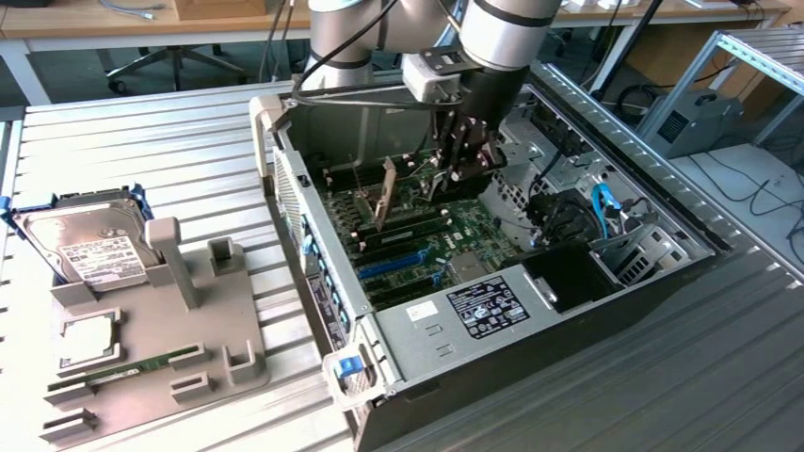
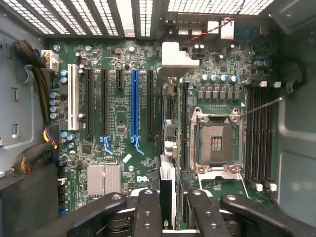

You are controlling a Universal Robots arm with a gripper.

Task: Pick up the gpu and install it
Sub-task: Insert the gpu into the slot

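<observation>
Gripper (image 2: 168, 207) clamped on gpu (image 2: 167, 148)

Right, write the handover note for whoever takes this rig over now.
Gripper: shut on the gpu, down inside the open computer case.
Gpu: held edge-on between the fingers, upright over the motherboard, between the blue slot and the processor socket; its silver bracket is at the rear wall.
Done: gpu picked up and brought into the case.
Left: whether it is fully seated cannot be told; it is not released.
Parts holder at the exterior view's left holds the hard drive and memory stick.
</observation>
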